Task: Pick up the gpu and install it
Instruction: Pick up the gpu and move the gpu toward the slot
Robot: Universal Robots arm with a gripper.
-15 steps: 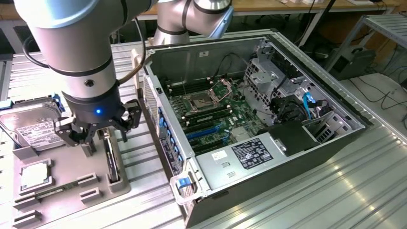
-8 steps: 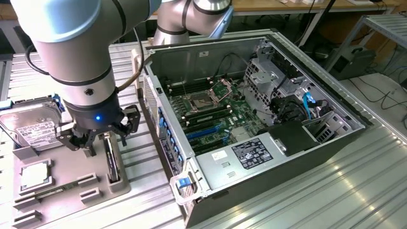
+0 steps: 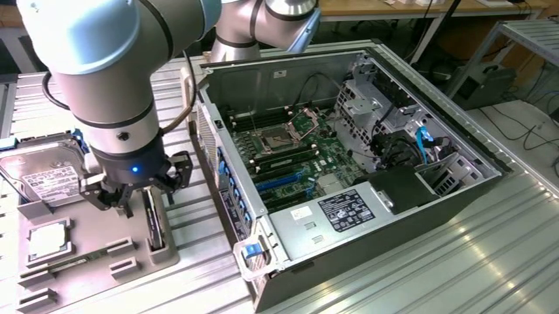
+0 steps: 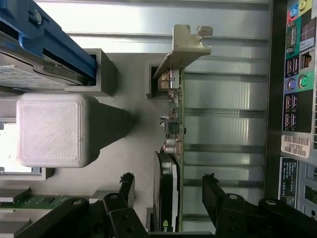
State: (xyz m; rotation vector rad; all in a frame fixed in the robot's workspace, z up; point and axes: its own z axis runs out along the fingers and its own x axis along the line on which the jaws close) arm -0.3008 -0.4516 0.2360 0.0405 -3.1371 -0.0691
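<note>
The gpu (image 4: 174, 129) stands on its long edge in a narrow slot of the grey holder tray (image 3: 88, 226). Its silver bracket (image 4: 188, 44) is at the end farther from the gripper. Standing it up this way looks deliberate: both flat faces are exposed, so the fingers can come down on either side of the card. A card lying flat would offer no such hold.

The gripper (image 4: 168, 184) is just above the card with its jaws spread wide and nothing in them. One finger (image 4: 126, 186) is on the fan side and the other is on the bare board side, and the card runs through the gap between them. Each finger is clear of the card (by my reading the gap looks a little wider on the fan side). In the exterior view the gripper (image 3: 140, 199) hangs low over the tray, right over the dark strip of the gpu (image 3: 156, 226).

Beyond the fan-side finger, a hard drive (image 3: 44, 175) and a small square CPU chip (image 3: 48, 239) sit in their own pockets in the same tray. On the other side, near the gripper, the computer case (image 3: 349, 170) lies with its open side up, so the motherboard can be reached from above. The card has not yet been lifted.
</note>
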